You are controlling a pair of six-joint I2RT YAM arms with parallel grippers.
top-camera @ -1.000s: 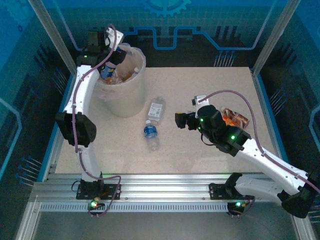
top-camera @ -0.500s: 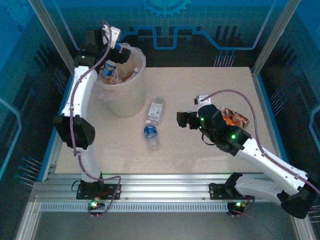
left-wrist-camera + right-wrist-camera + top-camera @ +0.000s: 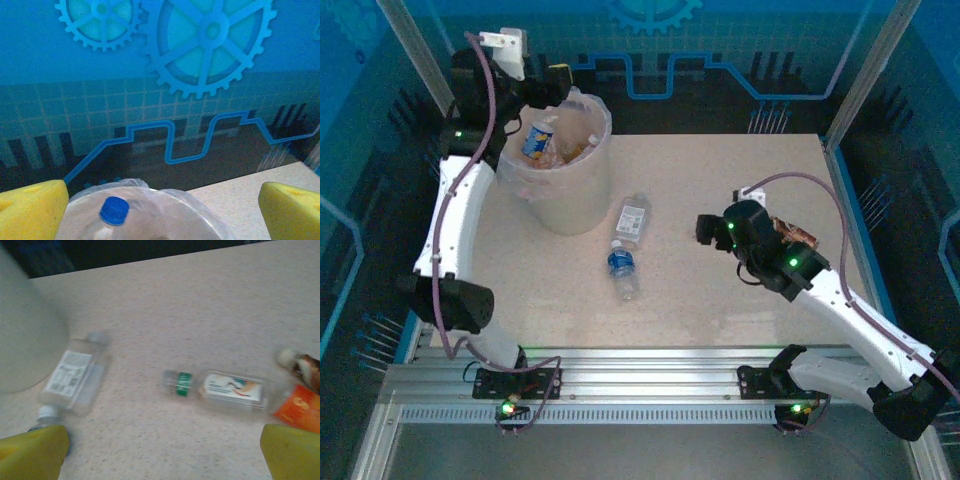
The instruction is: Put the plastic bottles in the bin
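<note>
Where the left arm rears up at the table's 10 o'clock corner, the left gripper (image 3: 548, 84) hangs above the large round translucent whitish bin (image 3: 563, 205). Its yellow-padded fingers (image 3: 31, 212) are spread wide with nothing between them. In the left wrist view the bin's clear plastic liner (image 3: 165, 200) is cut off by the lower edge, and a blue cap (image 3: 114, 210) shows inside it. From above, a blue-labelled bottle (image 3: 537, 138) stands out in the bin — the rest is an orange and clear jumble too small to sort.

On the speckled beige table (image 3: 720, 310), at the bin's 4 o'clock, lies a clear white-labelled bottle (image 3: 633, 216), with a clear bottle with a blue label (image 3: 622, 268) at its 6 o'clock. The right gripper (image 3: 705, 228) sits at their 3 o'clock, jaws released and empty.

Its wrist view is blurred: a green-banded clear bottle (image 3: 227, 389) lies toward 3 o'clock, and an orange-labelled bottle (image 3: 300, 407) is cut off at the edge — from above the arm mostly hides both.
</note>
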